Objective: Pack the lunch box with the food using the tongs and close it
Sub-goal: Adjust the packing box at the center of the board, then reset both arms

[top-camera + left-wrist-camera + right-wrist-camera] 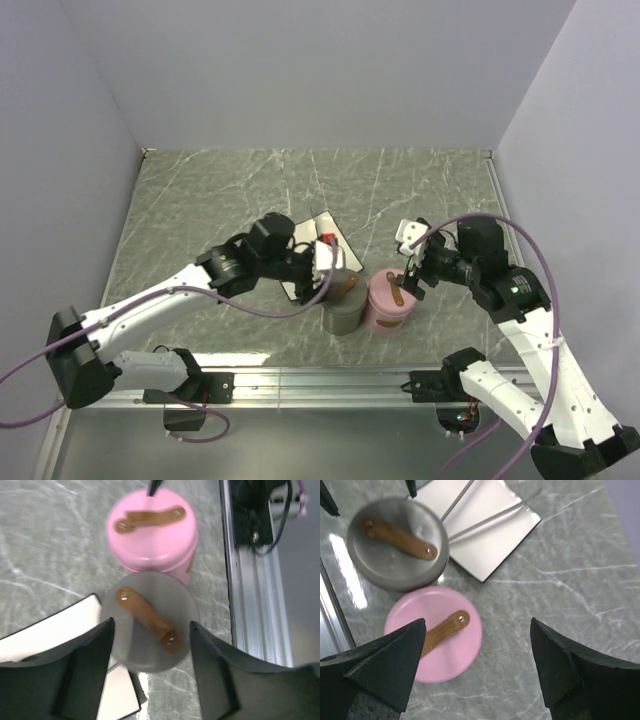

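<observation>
Top view: grey round container (341, 308) sits near the table's front edge, with the pink round container (386, 302) just beside it at 3 o'clock. Both are lidded, and each lid carries a brown strap (147, 620).

We see the white tray (492, 552) at 11 o'clock from the grey container. The tongs (492, 519) lie across the tray, untouched.

A red-and-white speck (326, 239) at the tray's far edge is part of the left gripper, not food.

Left gripper (151, 625) hangs over the grey lid, jaws spread and grasping nothing.

Right gripper (477, 624) hangs above the pink lid, jaws wide and empty.
</observation>
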Robot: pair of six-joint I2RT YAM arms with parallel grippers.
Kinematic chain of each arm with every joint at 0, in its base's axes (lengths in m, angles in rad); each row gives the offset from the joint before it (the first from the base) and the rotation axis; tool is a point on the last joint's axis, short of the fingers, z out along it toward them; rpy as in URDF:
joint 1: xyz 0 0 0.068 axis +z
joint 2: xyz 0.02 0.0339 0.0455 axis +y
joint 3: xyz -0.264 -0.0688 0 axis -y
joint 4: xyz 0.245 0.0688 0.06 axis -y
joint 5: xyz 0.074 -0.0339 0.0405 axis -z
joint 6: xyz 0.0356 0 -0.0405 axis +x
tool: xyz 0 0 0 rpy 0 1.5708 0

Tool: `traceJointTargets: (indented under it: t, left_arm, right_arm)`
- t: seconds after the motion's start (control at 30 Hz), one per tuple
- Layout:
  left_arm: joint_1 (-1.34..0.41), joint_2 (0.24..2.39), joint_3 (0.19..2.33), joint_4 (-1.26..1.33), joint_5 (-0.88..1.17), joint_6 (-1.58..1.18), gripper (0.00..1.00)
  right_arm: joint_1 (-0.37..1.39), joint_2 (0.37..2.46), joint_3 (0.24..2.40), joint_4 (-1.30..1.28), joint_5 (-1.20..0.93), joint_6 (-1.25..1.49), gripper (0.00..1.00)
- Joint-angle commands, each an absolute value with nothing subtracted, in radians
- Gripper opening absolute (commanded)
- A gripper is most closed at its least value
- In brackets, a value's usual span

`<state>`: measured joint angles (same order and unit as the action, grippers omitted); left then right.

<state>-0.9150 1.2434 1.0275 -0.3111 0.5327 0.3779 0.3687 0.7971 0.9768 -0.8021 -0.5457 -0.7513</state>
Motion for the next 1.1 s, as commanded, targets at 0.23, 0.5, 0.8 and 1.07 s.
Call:
traceJointTargets:
  t: [0.23,0.5,0.8,1.07]
  left_arm:
    - [-0.62,1.132,1.21,-0.275,0.517,-0.029,0.99]
    - [-0.278,1.195,1.358,-0.474,0.343,-0.221,0.99]
    - [-0.063,1.14,1.186,-0.621,0.463,-0.075,0.99]
    - [-0.009,1.104,1.023,-0.601,0.386,-0.055,0.99]
  right_arm:
    - [0.324,0.85,1.176,-0.686,-0.398,-0.436,0.99]
    - [-0.093,1.043,1.241,-0.733,-0.492,-0.207,1.0]
    - [-0.192,1.062,1.043,-0.608,-0.414,-0.11,1.0]
    - [-0.187,1.051,0.905,-0.548,-0.387,-0.072,1.0]
